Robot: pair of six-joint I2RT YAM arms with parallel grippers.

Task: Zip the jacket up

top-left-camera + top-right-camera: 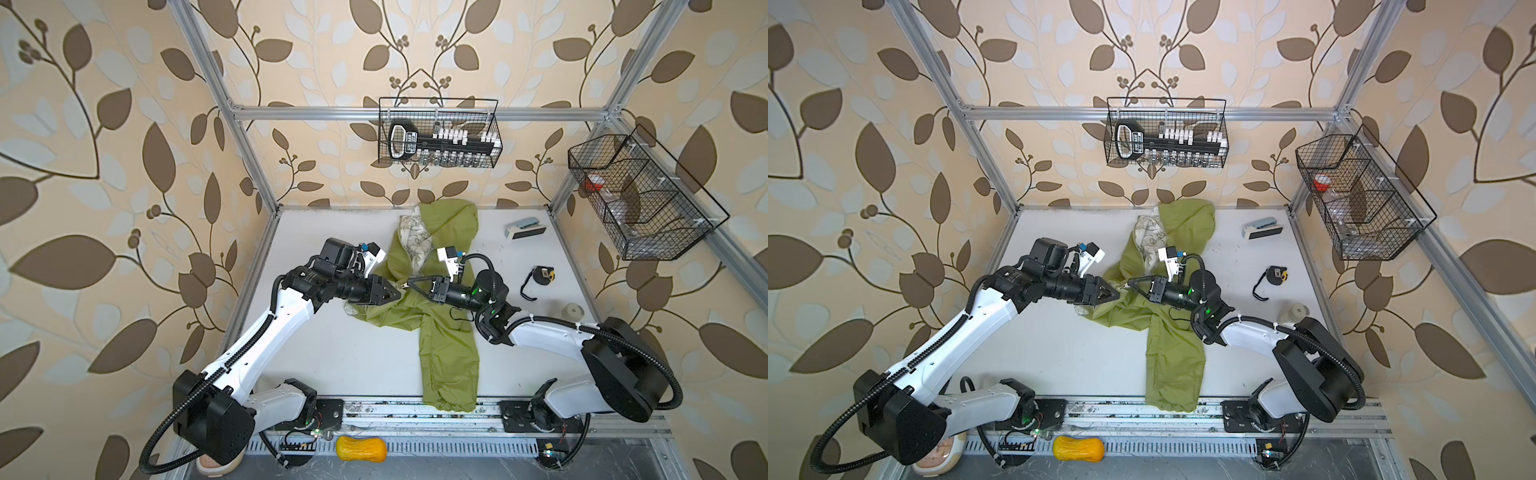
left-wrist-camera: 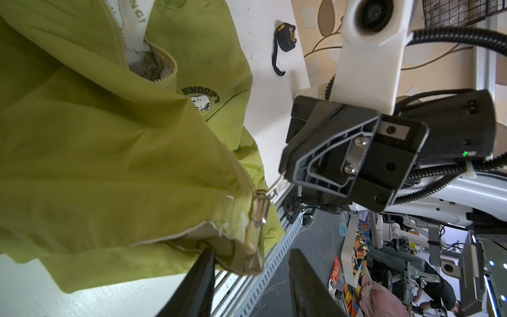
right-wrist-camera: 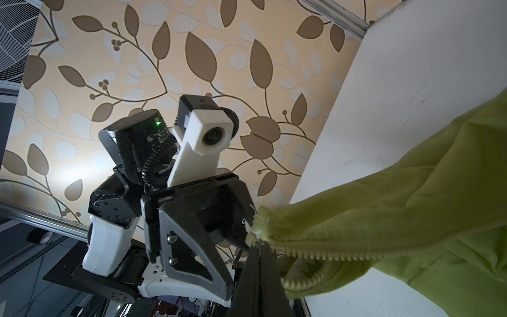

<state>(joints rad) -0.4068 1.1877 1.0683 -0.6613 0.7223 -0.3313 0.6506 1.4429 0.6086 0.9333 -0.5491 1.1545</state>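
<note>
My right gripper (image 1: 409, 282) is clamped on the olive-green thin-fabric hooded jacket (image 1: 449, 353) at its zipper end. My left gripper (image 1: 399, 292), at its nine o'clock, has its jaws apart and grips nothing.

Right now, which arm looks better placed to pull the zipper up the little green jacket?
The right. The right gripper is shut on the pull tab of the jacket zipper, down at the hem. The left gripper is open beside the hem corner, holding nothing.

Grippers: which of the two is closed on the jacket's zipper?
The right gripper, shut on the jacket at its zipper; the left gripper has its jaws apart.
</note>
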